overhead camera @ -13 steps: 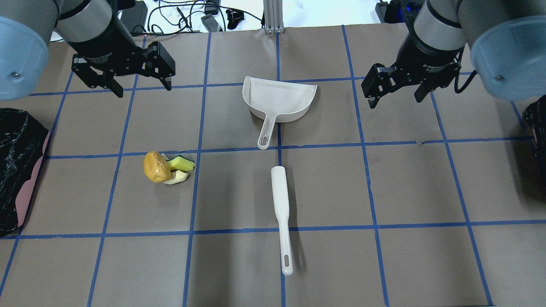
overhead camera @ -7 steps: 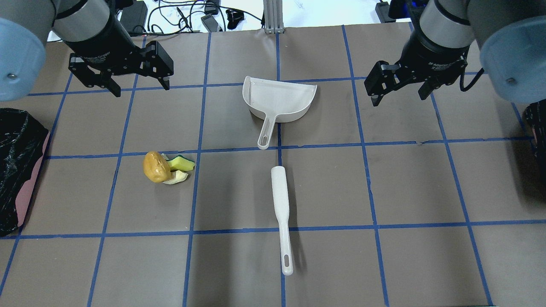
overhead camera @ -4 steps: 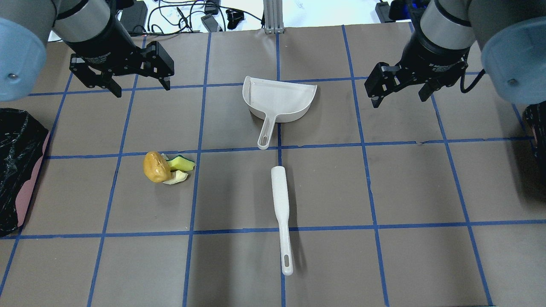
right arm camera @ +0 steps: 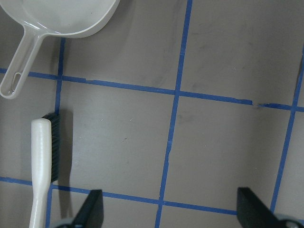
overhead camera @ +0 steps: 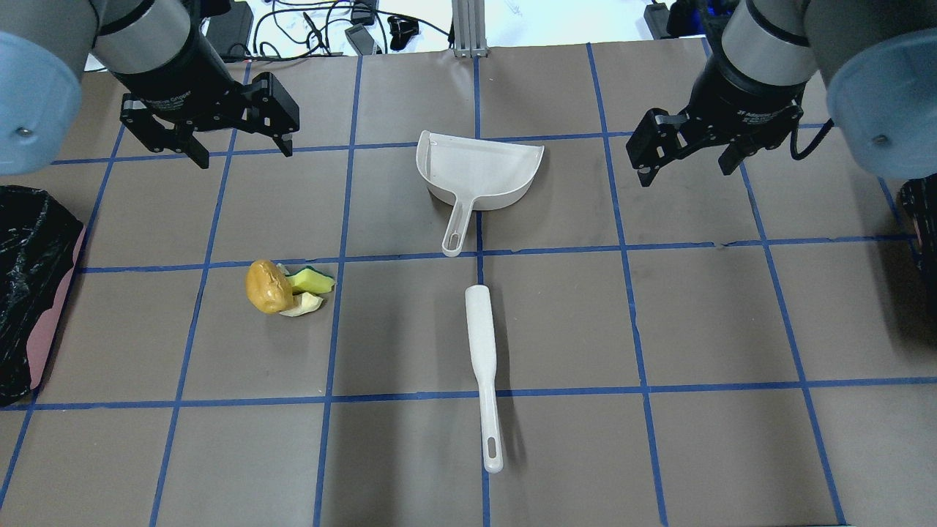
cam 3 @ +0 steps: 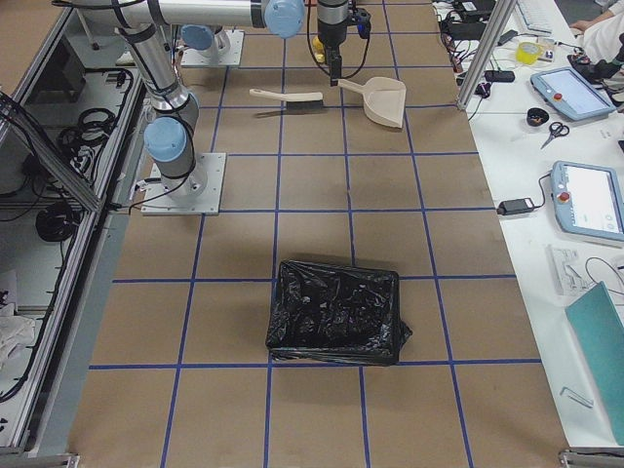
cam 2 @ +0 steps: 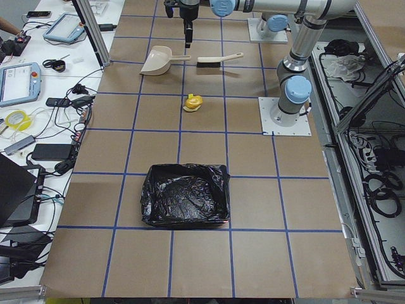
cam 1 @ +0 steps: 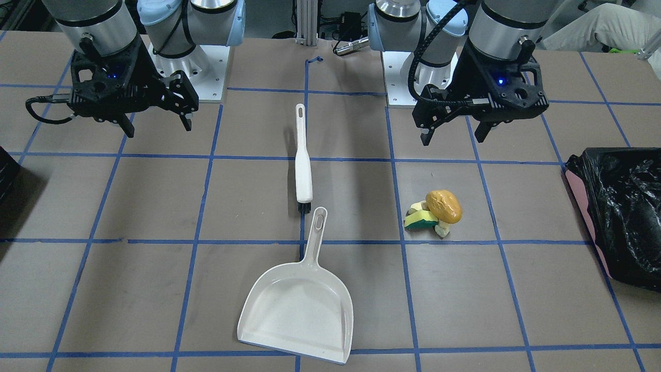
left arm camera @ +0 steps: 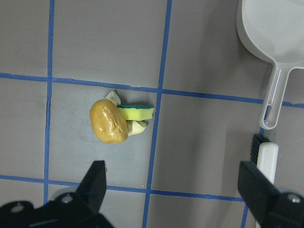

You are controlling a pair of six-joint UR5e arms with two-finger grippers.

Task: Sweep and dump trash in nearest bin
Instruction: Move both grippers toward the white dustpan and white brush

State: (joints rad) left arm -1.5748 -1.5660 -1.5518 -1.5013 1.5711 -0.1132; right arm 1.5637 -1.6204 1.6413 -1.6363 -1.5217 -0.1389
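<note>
The trash (overhead camera: 282, 287) is a small pile of an orange-brown lump, a yellow-green sponge piece and pale scraps, left of the table's centre; it also shows as the trash (left arm camera: 116, 121) in the left wrist view. The bin (overhead camera: 29, 293), pink-sided with a black bag, sits at the left edge. My left gripper (overhead camera: 244, 150) hovers open and empty, beyond the pile and above it. My right gripper (overhead camera: 686, 170) hangs open and empty at the far right. The white dustpan (overhead camera: 476, 172) and the white brush (overhead camera: 482, 351) lie untouched in the middle.
A second dark container (overhead camera: 924, 219) stands at the table's right edge. Blue tape lines grid the brown table. Cables and devices lie beyond the far edge. In the front-facing view the bin (cam 1: 614, 206) is right of the trash (cam 1: 436, 209).
Since the earliest frame the right gripper has shifted slightly to the right. The left gripper has barely moved. Trash, dustpan and brush lie where they were.
</note>
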